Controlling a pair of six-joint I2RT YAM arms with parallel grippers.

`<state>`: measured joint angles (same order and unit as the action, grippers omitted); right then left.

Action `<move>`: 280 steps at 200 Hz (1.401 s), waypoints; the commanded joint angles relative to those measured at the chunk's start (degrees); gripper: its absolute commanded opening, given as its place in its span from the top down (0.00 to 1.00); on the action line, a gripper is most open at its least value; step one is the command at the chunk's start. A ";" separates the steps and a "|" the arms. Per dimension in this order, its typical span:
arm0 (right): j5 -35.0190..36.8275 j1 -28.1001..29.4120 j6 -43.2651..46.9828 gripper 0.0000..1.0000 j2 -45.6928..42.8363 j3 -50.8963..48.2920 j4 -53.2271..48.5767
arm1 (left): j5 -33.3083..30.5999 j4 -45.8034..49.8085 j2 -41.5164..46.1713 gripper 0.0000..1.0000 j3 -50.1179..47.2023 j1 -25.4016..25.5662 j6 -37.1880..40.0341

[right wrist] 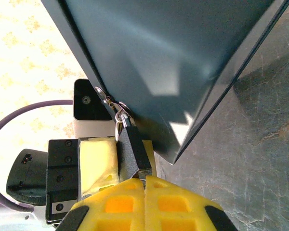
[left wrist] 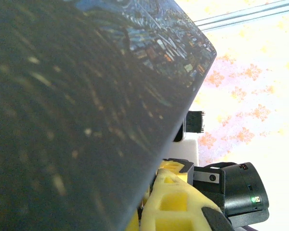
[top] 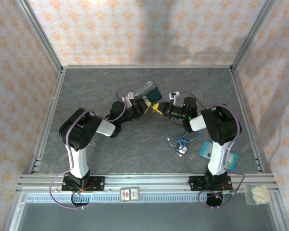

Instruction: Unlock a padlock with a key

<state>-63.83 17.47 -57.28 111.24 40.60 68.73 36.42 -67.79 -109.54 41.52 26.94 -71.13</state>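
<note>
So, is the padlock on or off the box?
On: the padlock shackle threads the box ring; the left end effector pinches its body.

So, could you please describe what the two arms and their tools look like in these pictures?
The left arm and the right arm both pair black joint housings with white links, with thin purple cables looping alongside. The right tool has chunky yellow fingers with square pockets and black corners; the left tool looks alike. A green light glows near the right wrist.
</note>
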 commanded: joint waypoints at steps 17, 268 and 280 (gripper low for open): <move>9.72 0.51 -3.06 1.00 1.25 1.26 3.64 | 7.86 -12.08 -1.32 1.00 0.55 3.41 -3.04; 10.84 2.84 -53.50 0.94 4.58 2.39 24.29 | 2.44 -26.70 -5.97 1.00 -4.84 1.55 5.93; 10.88 2.45 -46.39 0.86 2.17 1.69 18.60 | 0.99 -24.56 -4.83 1.00 -5.45 1.03 6.18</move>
<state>-54.41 20.80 -107.13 120.25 41.15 88.64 32.29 -89.06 -117.60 38.26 26.57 -67.35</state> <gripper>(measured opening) 0.086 0.048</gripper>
